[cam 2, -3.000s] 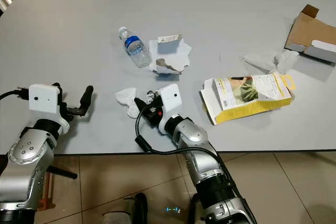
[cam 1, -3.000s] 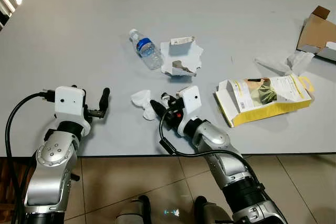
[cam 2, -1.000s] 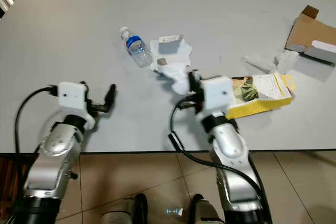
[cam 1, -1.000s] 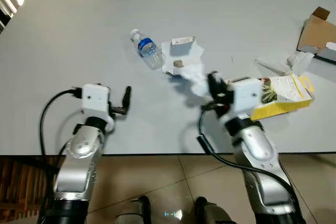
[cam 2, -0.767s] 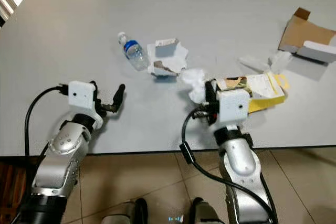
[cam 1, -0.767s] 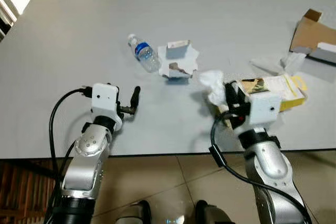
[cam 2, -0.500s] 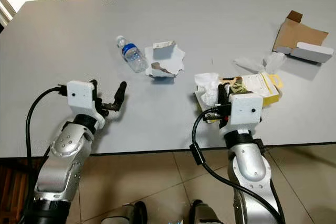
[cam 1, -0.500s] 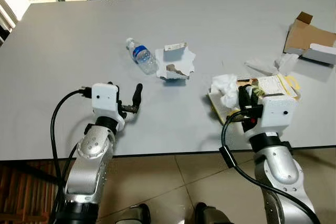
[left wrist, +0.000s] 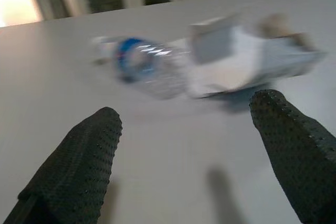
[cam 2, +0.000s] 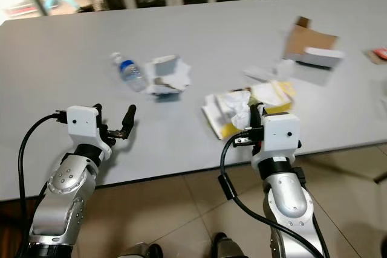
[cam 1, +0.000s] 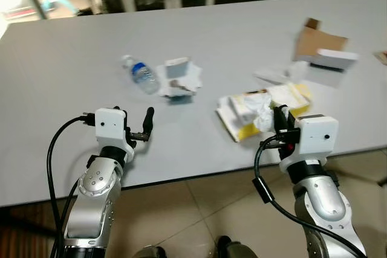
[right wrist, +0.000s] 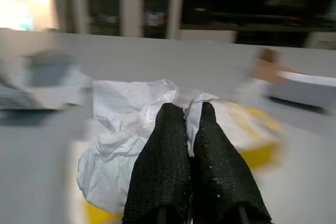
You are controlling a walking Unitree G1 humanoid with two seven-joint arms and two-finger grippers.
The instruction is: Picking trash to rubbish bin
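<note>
1. Holding a crumpled white tissue [right wrist: 126,129], our right gripper [right wrist: 188,113] has its two black fingers pressed together on the paper, near the table's front edge and above the yellow-and-white packet [cam 1: 266,102].
2. Our left gripper [left wrist: 184,129] hovers low over the table with its fingers spread wide and nothing between them; it faces the clear water bottle [left wrist: 144,66] and the torn white carton [left wrist: 247,59] beside it.
3. We judge the pinch thin: only a fold of tissue sits between the fingertips, and most of the wad hangs loose to one side, so a quick swing or turn could pull it free.
4. The dangling part hangs clear above the packet beneath; if lowered, we think it could snag there and drag the packet toward the edge.
5. We see no rubbish bin, so the carry may be long, and a dropped tissue would land on the tiled floor [cam 1: 199,209].
6. The grey table [cam 1: 84,46] is wide and smooth, and also carries an open cardboard box [cam 1: 317,43] and more white scraps near it.
7. Behind the table stand white cabinets with glass doors [right wrist: 126,11], and bright daylight enters at the far left.
</note>
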